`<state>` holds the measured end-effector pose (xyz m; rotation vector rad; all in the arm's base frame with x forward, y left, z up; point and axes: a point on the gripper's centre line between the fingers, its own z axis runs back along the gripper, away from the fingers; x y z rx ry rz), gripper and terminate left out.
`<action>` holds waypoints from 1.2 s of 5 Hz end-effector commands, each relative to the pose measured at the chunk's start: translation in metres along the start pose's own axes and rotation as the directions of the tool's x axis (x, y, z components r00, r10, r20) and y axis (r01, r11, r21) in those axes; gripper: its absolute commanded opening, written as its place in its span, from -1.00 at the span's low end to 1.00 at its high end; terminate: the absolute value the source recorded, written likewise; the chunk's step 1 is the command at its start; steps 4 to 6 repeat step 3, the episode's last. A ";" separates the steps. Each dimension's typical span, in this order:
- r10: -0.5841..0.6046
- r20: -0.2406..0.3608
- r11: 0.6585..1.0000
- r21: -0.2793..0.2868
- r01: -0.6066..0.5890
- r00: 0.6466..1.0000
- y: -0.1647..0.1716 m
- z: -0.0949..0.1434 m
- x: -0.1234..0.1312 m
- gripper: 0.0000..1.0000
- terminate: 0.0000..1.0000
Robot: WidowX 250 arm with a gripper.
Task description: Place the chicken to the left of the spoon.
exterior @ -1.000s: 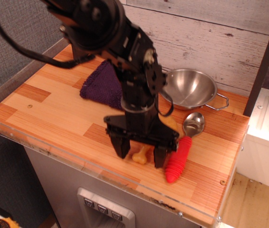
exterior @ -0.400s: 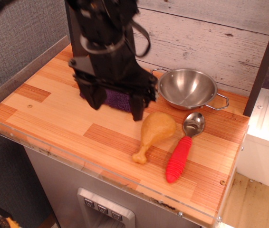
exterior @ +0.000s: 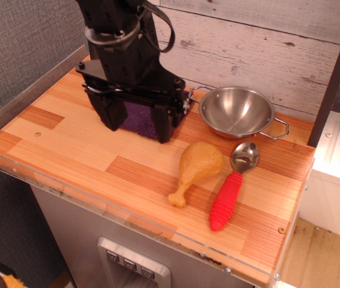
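Glossy yellow-orange, the chicken (exterior: pixel 197 168) lies mid-frame on the tabletop (exterior: pixel 68 150), just left of the spoon (exterior: pixel 233 186). At upper left the end effector (exterior: pixel 137 120) hangs wide and empty. A careless sweep could roll the chicken. A purple cloth (exterior: pixel 140 120) sits partly hidden behind it.

Arm (exterior: pixel 119 36) cut off by top edge, upper part out of view. Purple cloth (exterior: pixel 140 120) mostly hidden behind the gripper (exterior: pixel 137 123); only a patch between the 2 fingers and a bit at the right shows. Far-left handle of the steel bowl (exterior: pixel 237 111) in full view, just right of the gripper. Table (exterior: pixel 68 144) bottom-right corner just above the frame's lower edge.
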<state>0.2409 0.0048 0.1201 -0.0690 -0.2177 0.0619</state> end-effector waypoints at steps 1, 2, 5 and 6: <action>-0.022 -0.019 0.999 0.036 0.022 1.000 0.003 0.002 0.014 1.00 -1.00; -0.022 -0.019 0.999 0.036 0.022 1.000 0.003 0.002 0.014 1.00 -1.00; -0.022 -0.019 0.999 0.036 0.022 1.000 0.003 0.002 0.014 1.00 1.00; -0.022 -0.019 0.999 0.036 0.022 1.000 0.003 0.002 0.014 1.00 1.00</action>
